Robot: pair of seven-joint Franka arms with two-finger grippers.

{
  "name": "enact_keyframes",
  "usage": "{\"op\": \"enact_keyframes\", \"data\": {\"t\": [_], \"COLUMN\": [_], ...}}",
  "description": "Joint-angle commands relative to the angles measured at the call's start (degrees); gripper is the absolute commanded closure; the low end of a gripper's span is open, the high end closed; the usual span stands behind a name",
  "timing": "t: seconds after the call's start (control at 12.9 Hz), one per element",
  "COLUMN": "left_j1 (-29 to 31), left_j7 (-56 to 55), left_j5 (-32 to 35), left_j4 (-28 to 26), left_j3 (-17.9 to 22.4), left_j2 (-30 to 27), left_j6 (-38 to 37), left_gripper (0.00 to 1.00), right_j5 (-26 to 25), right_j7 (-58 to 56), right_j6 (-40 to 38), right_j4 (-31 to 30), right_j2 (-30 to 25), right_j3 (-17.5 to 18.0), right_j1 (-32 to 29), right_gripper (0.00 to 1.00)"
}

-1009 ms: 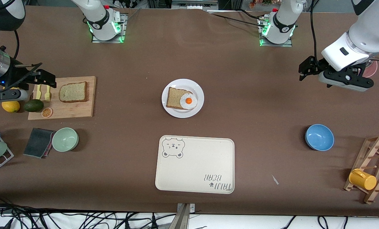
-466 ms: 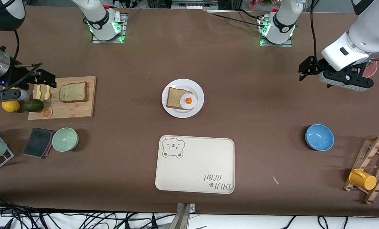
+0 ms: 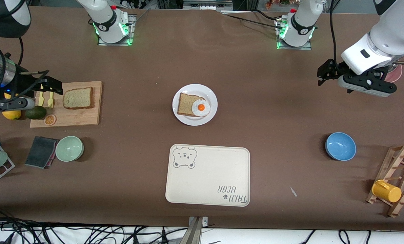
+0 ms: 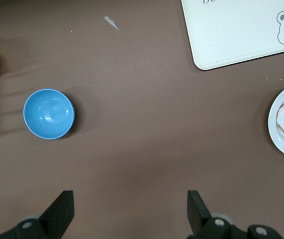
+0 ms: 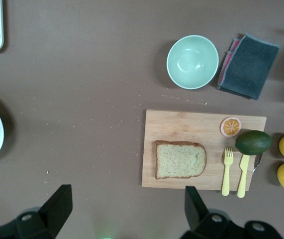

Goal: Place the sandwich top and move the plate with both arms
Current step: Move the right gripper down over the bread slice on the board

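The plate (image 3: 195,104) at frame centre held egg toast (image 3: 193,105); both grippers, left (image 3: 325,73) and right (image 3: 49,85), hung wide open, empty.

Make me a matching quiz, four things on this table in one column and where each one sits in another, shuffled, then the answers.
Things:
1. sandwich top
2. fried egg
3. yellow mug
4. mint bowl

Places:
A. on the wooden rack
B. on the cutting board
C. beside the dark cloth
D. on the bread slice on the plate

Pairs: 1-B, 2-D, 3-A, 4-C
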Motion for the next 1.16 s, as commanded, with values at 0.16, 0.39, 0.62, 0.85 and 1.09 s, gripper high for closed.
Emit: {"op": "enact_keyframes", "data": {"t": [0.16,0.39,0.62,0.85,1.09], "left_j1": [-0.3,-0.2,-0.2,-0.2,-0.2], "left_j7": [0.2,0.2,0.2,0.2,0.2], "left_j5": [0.1,0.1,0.1,0.1,0.1], "left_j4": [1.6,1.6,1.6,1.6,1.6], "left_j3": [-0.6,-0.8,-0.8,-0.8,-0.8], "left_j2": [0.4,0.4,0.4,0.4,0.4], "left_j6": [-1.3,-1.3,-1.3,-1.3,-1.3], "left_gripper": [0.00,0.00,0.00,0.00,0.00], "right_j5": [-2.8,-3.3,-4.0,-4.0,-4.0], "right_j7": [-0.6,-0.5,-0.3,-0.2,-0.2], "right_j6": [-0.7,10.3,22.0,28.9,36.5], "right_j4": [-3.4,-15.9,-27.8,-35.9,-42.7], "right_j2": [2.4,-2.8,-5.6,-5.7,-5.6], "right_j3": [0.5,0.5,-0.6,-3.4,-5.0], "right_j1": [0.4,0.4,0.3,0.3,0.3], "right_gripper": [0.00,0.00,0.00,0.00,0.00]}}
